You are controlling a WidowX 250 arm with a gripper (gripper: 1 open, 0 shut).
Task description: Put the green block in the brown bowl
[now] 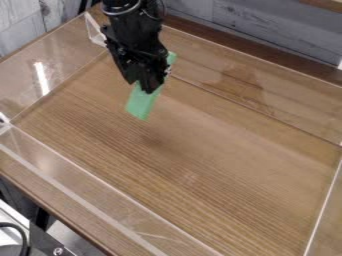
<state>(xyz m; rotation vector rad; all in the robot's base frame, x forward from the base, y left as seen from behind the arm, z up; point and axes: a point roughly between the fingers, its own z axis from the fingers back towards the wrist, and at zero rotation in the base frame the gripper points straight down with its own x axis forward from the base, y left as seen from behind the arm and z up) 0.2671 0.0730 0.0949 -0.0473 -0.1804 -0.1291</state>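
The green block (143, 103) is a flat bright green bar hanging nearly upright, its lower end just above the wooden tabletop (201, 160). My black gripper (146, 80) points down at the back left of the table, shut on the block's middle. The block's top is in view past the gripper's right side. The brown bowl is out of view.
Clear acrylic walls (54, 165) fence the wooden surface on all sides. A grey plank wall (267, 20) stands behind. Black cables (16, 240) lie outside the front left corner.
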